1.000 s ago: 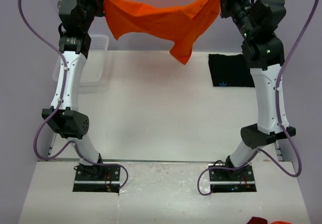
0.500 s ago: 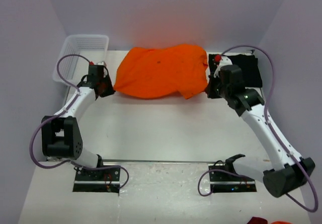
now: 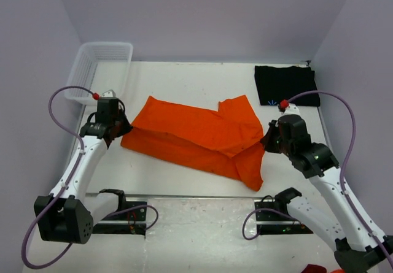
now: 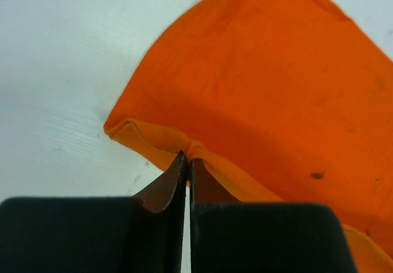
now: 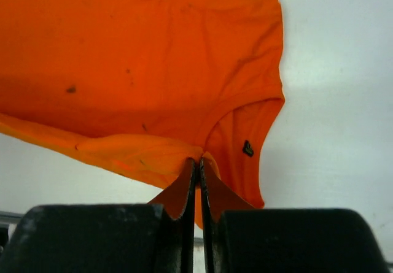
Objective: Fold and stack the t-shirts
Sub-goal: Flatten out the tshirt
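An orange shirt [image 3: 196, 141] is lying rumpled across the middle of a white table [image 3: 184, 89], stretching as a slanted band from 9 o'clock down toward 4 o'clock. Its cloth is doubling over itself, and one flap is trailing toward 5 o'clock near the table's front edge. The left gripper [image 3: 126, 127] is clenching the shirt's 9 o'clock corner, its fingers pressing tight together on a bunched hem in the wrist view. The right gripper [image 3: 267, 141] is likewise pinching a gathered fold at the shirt's 3 o'clock edge. Seen close, the fabric is showing a few small dark specks, and a tiny dark tag is sitting on the piece dangling beside the right fingers. A black shirt [image 3: 285, 86] is lying flat and squared at 1 o'clock, well apart from the orange one. A white mesh basket [image 3: 98, 58] is standing at 11 o'clock, just beyond the left arm. Purple cables [image 3: 61, 110] are looping beside both arms, though nothing is lying on the orange cloth itself. The count is running to two shirts, one basket, two arms and two grippers.
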`<control>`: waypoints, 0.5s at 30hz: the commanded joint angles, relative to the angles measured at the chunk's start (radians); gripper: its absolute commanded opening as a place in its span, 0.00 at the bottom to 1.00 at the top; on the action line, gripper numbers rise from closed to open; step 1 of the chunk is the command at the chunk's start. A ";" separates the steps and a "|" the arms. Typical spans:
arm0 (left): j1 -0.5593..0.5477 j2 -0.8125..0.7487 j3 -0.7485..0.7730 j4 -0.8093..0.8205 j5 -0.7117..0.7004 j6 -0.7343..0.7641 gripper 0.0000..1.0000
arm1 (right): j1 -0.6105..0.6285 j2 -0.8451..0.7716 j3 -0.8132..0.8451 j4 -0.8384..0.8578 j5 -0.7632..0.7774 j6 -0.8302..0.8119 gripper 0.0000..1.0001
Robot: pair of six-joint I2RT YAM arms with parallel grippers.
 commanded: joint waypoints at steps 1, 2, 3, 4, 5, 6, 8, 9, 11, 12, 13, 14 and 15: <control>0.002 0.025 -0.044 -0.033 0.000 -0.042 0.00 | 0.030 -0.025 -0.017 -0.053 0.025 0.068 0.00; 0.003 0.029 -0.052 -0.033 0.008 -0.044 0.00 | 0.044 -0.030 -0.017 -0.062 0.026 0.077 0.00; 0.002 0.034 -0.061 -0.025 0.017 -0.044 0.00 | 0.063 -0.030 -0.014 -0.066 0.032 0.083 0.00; 0.002 0.037 -0.078 -0.016 0.026 -0.044 0.00 | 0.064 -0.030 -0.013 -0.070 0.032 0.086 0.00; 0.002 0.042 -0.078 -0.013 0.031 -0.039 0.00 | 0.064 -0.025 -0.014 -0.067 0.030 0.088 0.00; 0.002 0.045 -0.077 -0.015 0.031 -0.041 0.00 | 0.066 -0.024 -0.019 -0.059 0.027 0.085 0.00; 0.002 0.049 -0.062 -0.022 0.031 -0.051 0.00 | 0.067 -0.004 -0.019 -0.060 0.033 0.088 0.00; 0.002 0.048 -0.062 -0.002 0.040 -0.050 0.00 | 0.069 0.001 -0.021 -0.059 0.036 0.085 0.00; 0.002 0.054 -0.055 0.008 0.040 -0.050 0.00 | 0.067 0.011 -0.019 -0.051 0.042 0.083 0.00; 0.002 0.068 -0.045 0.008 0.035 -0.048 0.00 | 0.067 0.015 -0.022 -0.039 0.044 0.083 0.00; 0.002 0.077 -0.039 0.010 0.035 -0.047 0.00 | 0.069 0.018 -0.021 -0.040 0.046 0.082 0.00; 0.002 0.087 -0.031 0.005 0.035 -0.045 0.00 | 0.069 0.024 -0.019 -0.040 0.044 0.085 0.00; 0.002 0.097 -0.023 0.002 0.029 -0.044 0.00 | 0.069 0.027 -0.022 -0.037 0.042 0.083 0.00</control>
